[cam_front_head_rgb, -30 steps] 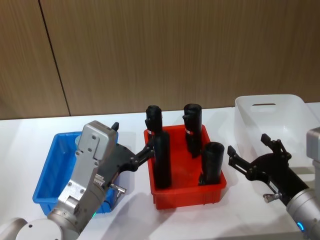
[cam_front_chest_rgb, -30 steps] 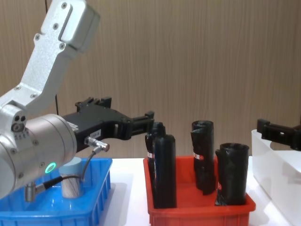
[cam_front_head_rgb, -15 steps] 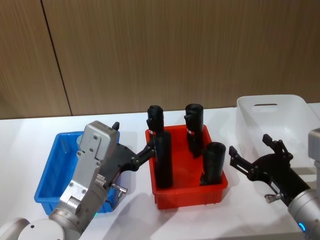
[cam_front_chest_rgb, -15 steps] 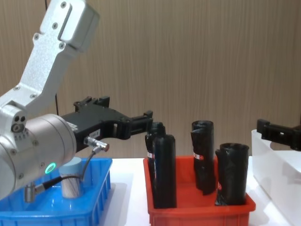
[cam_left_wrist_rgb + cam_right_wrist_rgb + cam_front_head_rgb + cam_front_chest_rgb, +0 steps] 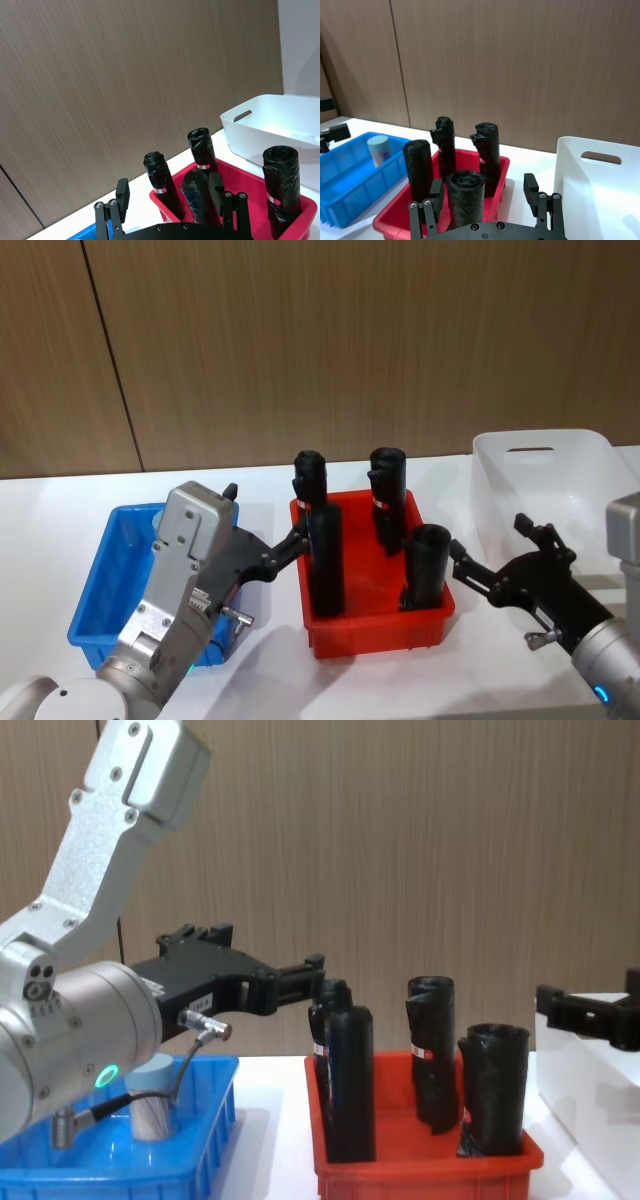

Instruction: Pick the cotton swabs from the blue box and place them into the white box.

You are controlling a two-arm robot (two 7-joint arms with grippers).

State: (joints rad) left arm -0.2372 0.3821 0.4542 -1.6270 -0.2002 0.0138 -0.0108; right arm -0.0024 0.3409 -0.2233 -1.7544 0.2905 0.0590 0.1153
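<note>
Cotton swabs: one tub, upright in blue box, seen from chest and right wrist; head view hides it behind left arm. Left tool and right tool: fingers spread, empty, flanking red bin. White box: bench, far right.

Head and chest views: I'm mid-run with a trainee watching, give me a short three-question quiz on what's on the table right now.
1. True or false: the cotton swabs already sit in the white box.
2. How many black rolls stand in the red bin?
3. Which stands open near the red bin's right side? A) left gripper B) right gripper C) a person's hand

Key
1. False; the tub stands in the blue box.
2. Four.
3. B; the left gripper, also open, hangs between the blue box and the red bin.
</note>
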